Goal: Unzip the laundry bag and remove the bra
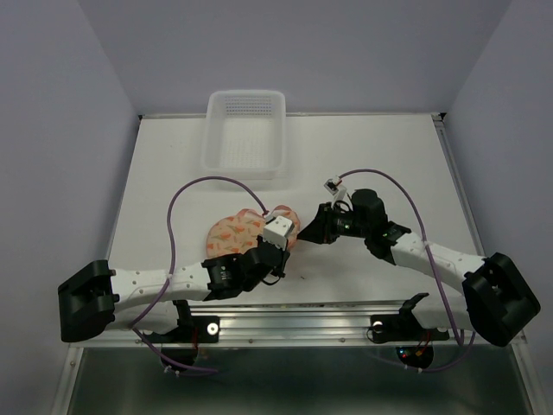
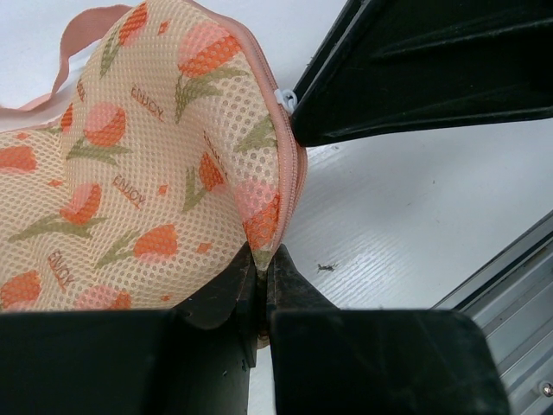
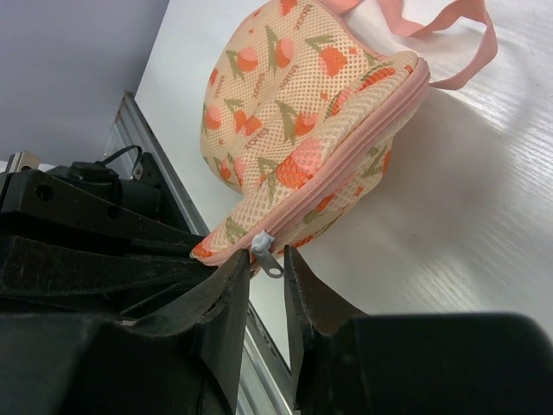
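Opening the zip, not yet begun. Lying near the middle of the near edge: bag point(image 1: 233, 233), seam closed. Clamped tight on its rim with left gripper point(image 2: 262, 270). Poised with right gripper point(image 3: 264, 271), parted narrowly, around pull point(image 3: 270, 263), not pinched. Next: nip the pull, draw along the seam, hold the rim firm. No sight of bra; likely inside.
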Controlling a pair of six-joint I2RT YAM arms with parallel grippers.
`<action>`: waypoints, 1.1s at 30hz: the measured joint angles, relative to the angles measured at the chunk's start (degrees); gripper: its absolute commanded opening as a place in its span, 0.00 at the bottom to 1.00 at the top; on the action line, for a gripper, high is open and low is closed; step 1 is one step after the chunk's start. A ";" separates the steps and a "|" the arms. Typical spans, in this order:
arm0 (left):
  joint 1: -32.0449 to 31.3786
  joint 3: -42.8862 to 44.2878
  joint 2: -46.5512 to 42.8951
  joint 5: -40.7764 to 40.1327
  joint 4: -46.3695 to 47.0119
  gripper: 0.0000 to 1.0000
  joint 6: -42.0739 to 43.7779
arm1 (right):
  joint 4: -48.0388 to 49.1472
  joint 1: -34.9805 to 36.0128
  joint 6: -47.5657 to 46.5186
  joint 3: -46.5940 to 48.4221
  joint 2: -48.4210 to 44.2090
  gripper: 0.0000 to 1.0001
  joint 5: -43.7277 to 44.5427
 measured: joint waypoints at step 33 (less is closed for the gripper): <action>0.00 -1.60 0.02 2.12 3.10 0.08 -2.75 | -16.59 -2.93 -3.56 1.97 -8.22 0.01 16.17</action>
